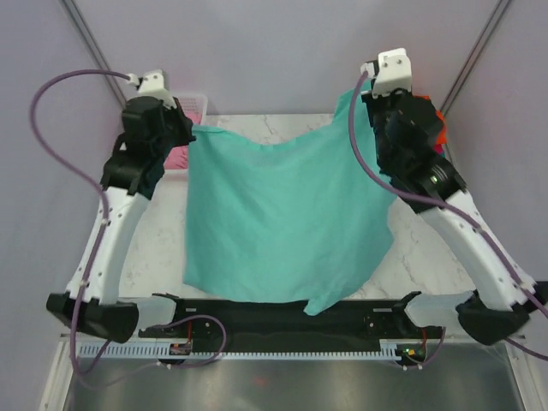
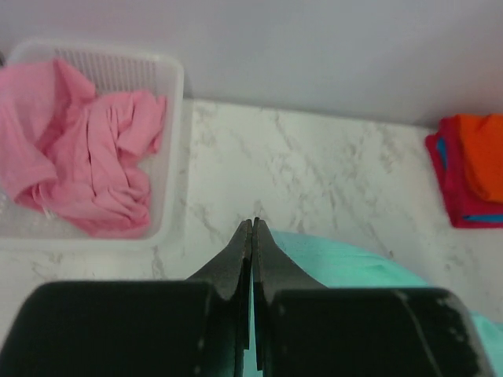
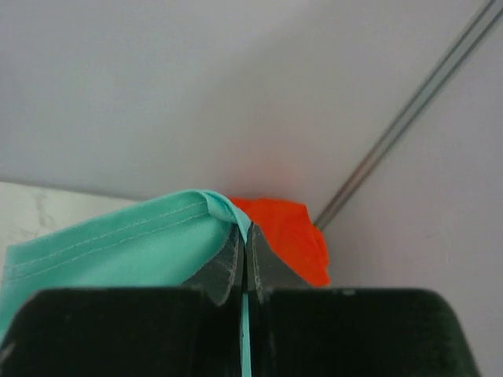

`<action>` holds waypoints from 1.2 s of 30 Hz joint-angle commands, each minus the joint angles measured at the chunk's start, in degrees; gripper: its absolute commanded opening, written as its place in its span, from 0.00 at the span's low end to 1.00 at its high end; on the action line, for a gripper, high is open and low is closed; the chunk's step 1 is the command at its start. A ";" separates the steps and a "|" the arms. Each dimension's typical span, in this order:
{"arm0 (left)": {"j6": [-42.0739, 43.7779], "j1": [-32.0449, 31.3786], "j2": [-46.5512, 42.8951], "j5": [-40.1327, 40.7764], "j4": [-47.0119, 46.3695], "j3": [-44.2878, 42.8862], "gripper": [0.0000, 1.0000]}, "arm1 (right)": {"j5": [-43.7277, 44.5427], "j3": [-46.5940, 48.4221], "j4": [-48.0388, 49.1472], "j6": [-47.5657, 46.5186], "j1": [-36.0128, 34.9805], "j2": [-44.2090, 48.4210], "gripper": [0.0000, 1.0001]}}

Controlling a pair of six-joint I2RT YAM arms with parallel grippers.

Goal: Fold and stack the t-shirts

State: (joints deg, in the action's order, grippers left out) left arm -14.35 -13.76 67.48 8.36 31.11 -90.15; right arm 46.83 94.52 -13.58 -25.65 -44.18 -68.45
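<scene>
T-shirt (image 1: 282, 214) — in left claw (image 2: 252, 225), right claw (image 3: 246, 229)

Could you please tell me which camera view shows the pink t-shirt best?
The left wrist view: the pink t-shirt lies crumpled in the white basket, almost wholly visible. The top external view shows only a pink sliver beside the left arm; the right wrist view shows none of it.

A white, grey-veined marble table (image 1: 158, 248) fills the middle. Pale lilac-grey walls (image 1: 274, 51) close it in from 9 round to 3 o'clock. Thin metal struts (image 1: 90, 38) slant at 11 and 1. The light is soft and even.
</scene>
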 commanded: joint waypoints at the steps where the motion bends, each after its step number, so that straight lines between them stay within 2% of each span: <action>1: -4.10 3.02 7.64 -1.49 0.10 3.83 0.02 | -24.11 -1.44 -6.11 16.22 20.59 -13.67 0.00; 2: -4.19 3.38 14.36 -1.59 -0.35 3.67 0.02 | -29.37 -1.01 -5.32 17.98 25.15 -17.47 0.00; 3: -4.20 3.74 17.82 -1.51 -0.87 3.23 0.02 | -31.08 0.13 -5.23 20.53 26.59 -21.78 0.00; 4: -4.37 4.87 22.56 -1.85 -0.01 -0.08 0.02 | -31.62 4.66 -5.22 21.60 27.48 -30.52 0.00; 5: -4.81 5.66 30.70 -2.99 1.65 -2.90 0.04 | -32.06 8.36 -7.66 22.39 28.70 -35.31 0.11; 6: -5.16 6.37 35.13 -4.13 6.02 -6.06 0.09 | -33.63 13.36 -10.21 23.27 29.15 -40.14 0.24; 7: -5.42 7.16 38.39 -4.66 8.50 -12.88 0.13 | -34.60 23.85 -12.93 24.23 29.50 -48.63 0.40; 8: -5.51 7.25 40.86 -4.67 10.87 -15.90 0.15 | -34.79 28.91 -17.92 24.42 29.68 -52.11 0.69; 9: -4.73 7.34 42.97 -4.67 11.77 -17.85 0.20 | -35.57 32.97 -19.62 24.59 29.68 -56.49 0.74; 10: -4.46 7.34 42.91 -5.10 11.78 -19.70 0.43 | -36.45 37.36 -20.42 24.77 29.68 -57.32 0.77; 11: -4.11 7.34 42.56 -5.11 11.69 -20.32 0.55 | -37.33 37.75 -20.34 24.94 29.68 -57.24 0.81; 13: -3.76 7.26 40.63 -5.54 11.86 -21.47 0.79 | -38.13 33.92 -19.29 27.21 29.59 -53.65 0.84; 15: -3.84 7.08 38.70 -5.99 12.21 -20.86 0.83 | -39.09 28.29 -16.05 28.19 29.59 -46.83 0.85; 16: -3.93 6.64 36.08 -5.81 12.22 -19.03 0.84 | -39.09 21.82 -14.64 28.46 29.51 -44.34 0.87; 21: -6.56 3.39 25.17 -5.19 11.69 -5.24 0.83 | -40.58 3.16 -10.33 32.76 28.19 -28.02 0.88; 22: -8.31 2.34 23.76 -6.41 10.91 1.14 0.82 | -41.63 -3.14 -9.63 33.73 27.84 -25.97 0.89; 26: -14.03 -1.70 16.64 -10.29 3.11 16.91 0.81 | -43.13 -15.13 -8.48 38.21 25.82 -20.16 0.89; 27: -15.95 -3.10 16.45 -10.90 1.95 21.37 0.80 | -42.96 -17.07 -8.48 40.04 25.73 -19.28 0.89; 31: -19.92 -11.09 18.64 -11.61 -1.22 26.59 0.79 | -42.79 -27.17 -7.25 42.95 24.59 -18.39 0.89; 36: -20.90 -13.22 25.31 -10.83 -3.25 27.40 0.79 | -41.82 -31.85 -5.23 43.84 20.81 -22.41 0.89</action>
State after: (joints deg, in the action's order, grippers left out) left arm -31.88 -27.22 90.80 -2.66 33.04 -61.43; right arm 4.86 62.92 -21.74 15.68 -21.45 -89.67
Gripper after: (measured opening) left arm 0.796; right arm 0.886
